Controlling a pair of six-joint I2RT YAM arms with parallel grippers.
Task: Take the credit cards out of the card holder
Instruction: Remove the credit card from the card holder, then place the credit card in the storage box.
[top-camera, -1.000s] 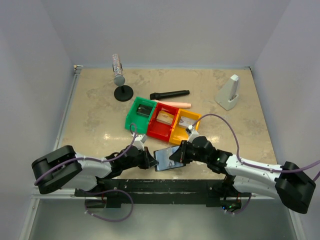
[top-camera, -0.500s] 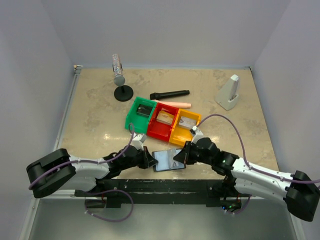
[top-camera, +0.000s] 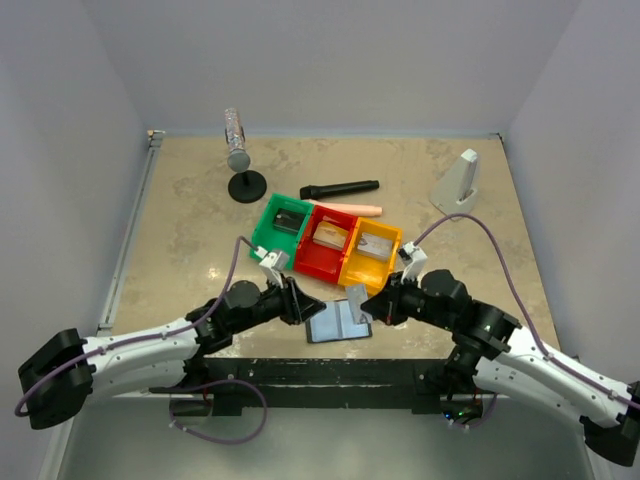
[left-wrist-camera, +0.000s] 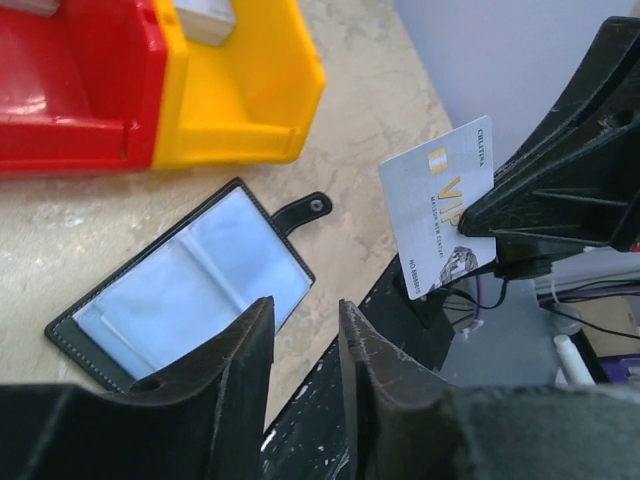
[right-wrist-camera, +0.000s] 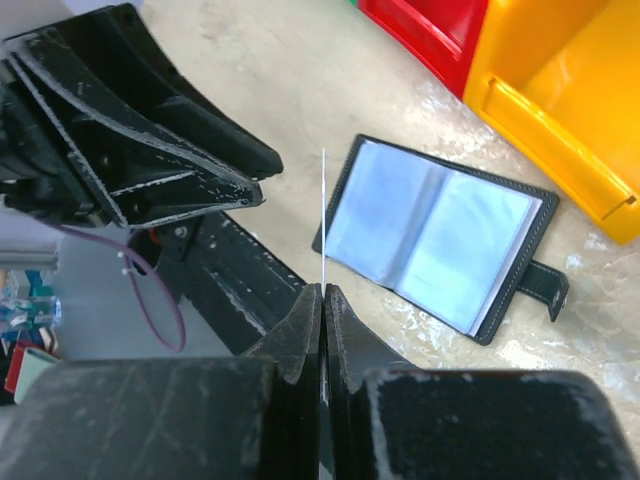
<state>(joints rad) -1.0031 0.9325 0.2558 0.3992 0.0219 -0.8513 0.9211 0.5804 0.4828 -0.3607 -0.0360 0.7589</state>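
Observation:
The black card holder (top-camera: 338, 322) lies open on the table by the near edge, with its bluish-grey inside facing up and its small tab to the right. It also shows in the left wrist view (left-wrist-camera: 190, 285) and the right wrist view (right-wrist-camera: 440, 235). My right gripper (top-camera: 366, 303) is shut on a silver credit card (left-wrist-camera: 440, 205) and holds it upright above the holder's right side. The card shows edge-on in the right wrist view (right-wrist-camera: 323, 220), above the right gripper (right-wrist-camera: 323, 290). My left gripper (top-camera: 300, 303) hovers just left of the holder. The left gripper (left-wrist-camera: 305, 320) is slightly open and empty.
A green bin (top-camera: 280, 225), a red bin (top-camera: 325, 240) and a yellow bin (top-camera: 370, 250) stand in a row just behind the holder, each with items inside. Farther back are a black stick (top-camera: 340, 188), a peach stick (top-camera: 355, 208), a bottle on a stand (top-camera: 238, 150) and a white wedge (top-camera: 458, 185).
My right gripper has pulled the silver card out of the holder and lifted it. My left gripper has come off the holder's left edge and risen. The holder now lies flat and uncovered.

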